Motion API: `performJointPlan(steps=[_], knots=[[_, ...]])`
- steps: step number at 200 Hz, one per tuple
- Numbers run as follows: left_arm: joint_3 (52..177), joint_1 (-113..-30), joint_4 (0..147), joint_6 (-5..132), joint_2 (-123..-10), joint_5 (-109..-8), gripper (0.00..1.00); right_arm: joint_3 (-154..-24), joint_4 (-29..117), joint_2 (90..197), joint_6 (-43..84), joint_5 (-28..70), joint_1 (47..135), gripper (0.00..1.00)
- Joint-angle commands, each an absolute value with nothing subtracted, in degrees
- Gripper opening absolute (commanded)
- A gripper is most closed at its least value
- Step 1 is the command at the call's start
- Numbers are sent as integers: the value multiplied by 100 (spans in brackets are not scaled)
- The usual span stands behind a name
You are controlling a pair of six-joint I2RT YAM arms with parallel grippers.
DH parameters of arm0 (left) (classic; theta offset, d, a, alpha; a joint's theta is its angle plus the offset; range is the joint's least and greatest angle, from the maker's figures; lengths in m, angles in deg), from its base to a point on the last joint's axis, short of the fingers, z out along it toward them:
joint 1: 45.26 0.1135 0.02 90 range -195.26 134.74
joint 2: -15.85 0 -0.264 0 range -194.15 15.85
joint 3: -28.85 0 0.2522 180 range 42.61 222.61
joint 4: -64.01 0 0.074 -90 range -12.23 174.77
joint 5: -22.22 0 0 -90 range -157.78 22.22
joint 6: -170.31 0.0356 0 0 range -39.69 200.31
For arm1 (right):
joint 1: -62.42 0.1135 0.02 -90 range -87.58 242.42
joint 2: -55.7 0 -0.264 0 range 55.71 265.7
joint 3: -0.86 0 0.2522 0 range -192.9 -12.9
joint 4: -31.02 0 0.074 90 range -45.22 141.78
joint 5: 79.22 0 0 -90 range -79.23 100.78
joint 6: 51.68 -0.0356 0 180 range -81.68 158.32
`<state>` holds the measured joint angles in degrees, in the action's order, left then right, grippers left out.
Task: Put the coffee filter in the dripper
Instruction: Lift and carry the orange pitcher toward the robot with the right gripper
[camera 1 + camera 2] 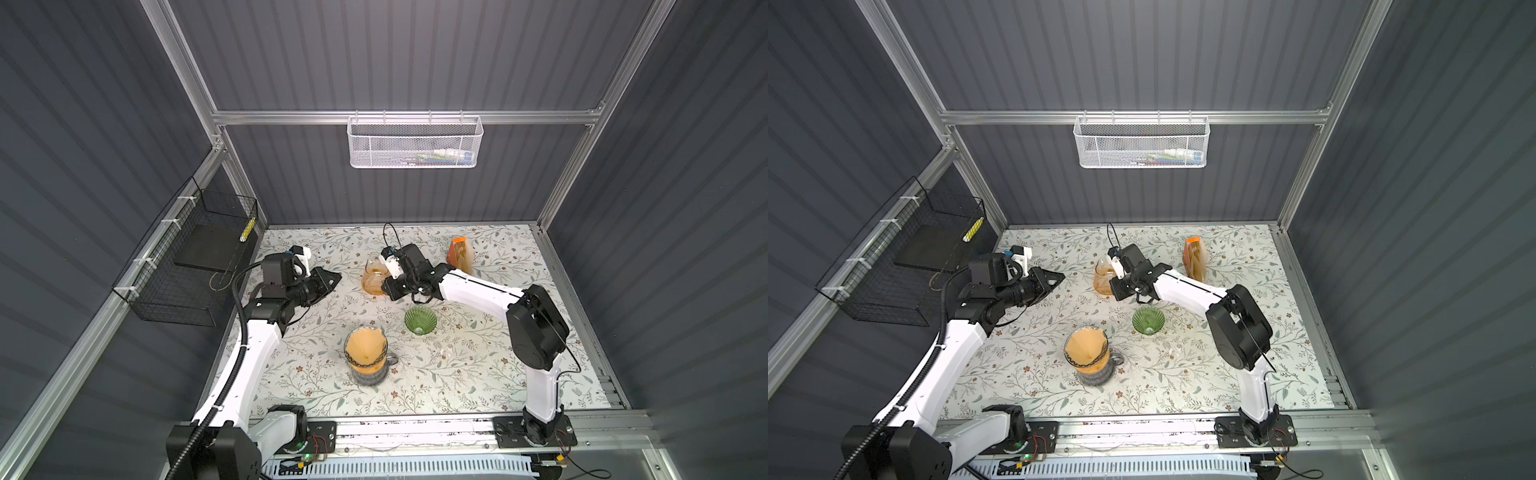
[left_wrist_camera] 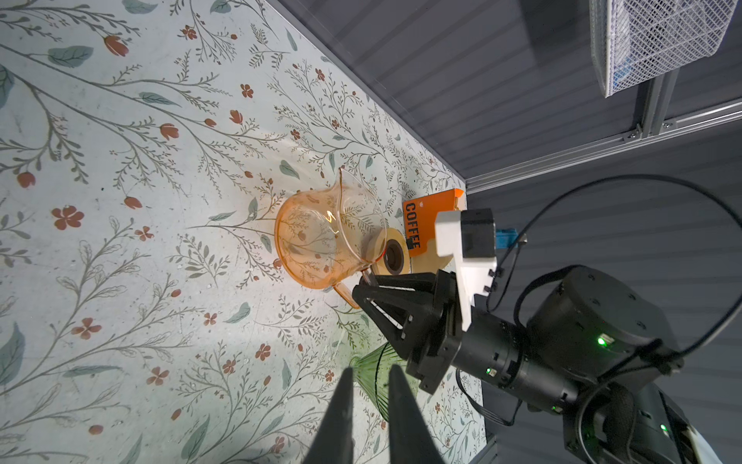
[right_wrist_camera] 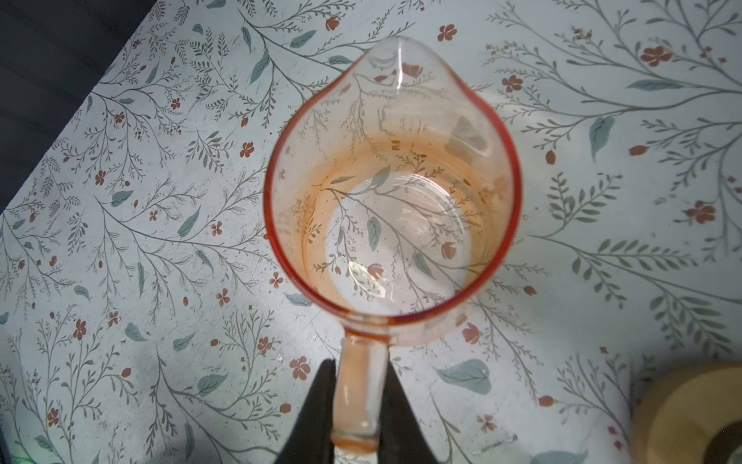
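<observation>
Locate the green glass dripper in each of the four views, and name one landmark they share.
In a top view: green dripper, mid-table.
In a top view: green dripper, mid-table too.
Left wrist: dripper partly hidden, beyond the tips of the left gripper.
Right wrist: not in it.
Shared landmark: the orange glass pitcher, seen in all four.

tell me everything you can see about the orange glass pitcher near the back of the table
The pitcher is clear, orange-tinted glass with a flared rim drawn into a pouring spout and a looped handle on the opposite side. It is empty, and the floral print shows through its base. It stands upright near the back of the table, apparently resting on it. The right gripper is closed on its handle, one finger on each side.
</observation>
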<state>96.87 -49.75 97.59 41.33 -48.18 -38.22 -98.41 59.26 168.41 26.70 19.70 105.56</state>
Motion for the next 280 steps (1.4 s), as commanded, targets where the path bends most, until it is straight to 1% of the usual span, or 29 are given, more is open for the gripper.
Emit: performJointPlan(steps=[1,58,111,147,176,210,232,247,280], knots=[[9820,-4939,9917,4350,-4857,-3685,18,-9619,5580,16409,2645,1798,10627,0],[9867,-4939,10148,4536,-4899,-3776,18,-8955,5625,15396,2628,1600,10766,0],[9916,-4948,10320,4728,-4792,-3772,18,-8667,5976,14611,2645,1194,10861,0],[10139,-4957,10753,5120,-4724,-3830,19,-8306,6124,13797,2591,842,10891,0],[10437,-4998,11108,5331,-4948,-3796,18,-7929,6368,13085,2511,522,10977,0],[10402,-5291,10959,5302,-4975,-4019,18,-7477,6674,12310,2401,147,11186,0],[10549,-5710,10971,5343,-5096,-4362,19,-7371,7257,12013,2272,-120,11359,0],[10663,-5982,10973,5368,-5201,-4606,18,-7249,7463,11626,2183,-244,11536,0],[10636,-6090,10729,5229,-5296,-4582,18,-6890,7849,11138,1984,-752,11972,0]])
